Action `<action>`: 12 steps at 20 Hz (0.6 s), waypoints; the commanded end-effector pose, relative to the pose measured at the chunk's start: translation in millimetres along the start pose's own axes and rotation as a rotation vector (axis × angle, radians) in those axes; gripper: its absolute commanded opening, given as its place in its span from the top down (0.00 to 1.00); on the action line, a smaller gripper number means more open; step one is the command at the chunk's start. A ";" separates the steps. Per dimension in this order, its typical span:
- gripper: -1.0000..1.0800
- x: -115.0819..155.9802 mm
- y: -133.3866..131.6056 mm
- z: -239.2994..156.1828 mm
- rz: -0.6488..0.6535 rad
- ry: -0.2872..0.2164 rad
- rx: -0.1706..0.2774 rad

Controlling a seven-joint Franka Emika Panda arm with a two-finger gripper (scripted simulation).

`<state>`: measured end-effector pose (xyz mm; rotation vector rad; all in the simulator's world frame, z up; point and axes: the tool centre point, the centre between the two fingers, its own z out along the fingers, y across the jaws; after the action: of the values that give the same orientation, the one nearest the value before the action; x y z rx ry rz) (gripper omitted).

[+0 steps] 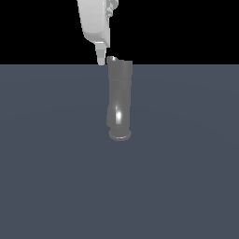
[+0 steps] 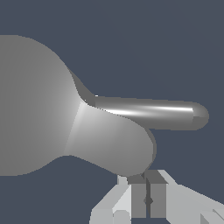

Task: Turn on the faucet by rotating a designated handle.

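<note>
The faucet [image 1: 119, 100] is a tall dull-grey column on a round base, standing mid-scene on the dark floor. Its handle [image 1: 111, 59] pokes out from the top cap toward the exterior view's left. In the wrist view the faucet cap [image 2: 30, 105] fills one side, and the handle [image 2: 116, 142] shows as a flat rounded lobe reaching out from it. My white gripper [image 1: 101, 59] hangs just beside the handle's tip, at cap height. Its fingers [image 2: 148, 199] are pressed together with nothing between them, right at the lobe's rounded end.
A long round bar with a bright glint [image 2: 153, 111] runs out from the faucet body beneath the handle. A flat blue-grey floor [image 1: 186, 177] surrounds the faucet.
</note>
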<state>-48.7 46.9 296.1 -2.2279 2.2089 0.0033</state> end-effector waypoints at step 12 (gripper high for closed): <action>1.00 63.9 -9.6 -0.3 0.034 0.003 -0.001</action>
<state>-45.3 24.2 296.1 -2.2639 2.1801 0.0142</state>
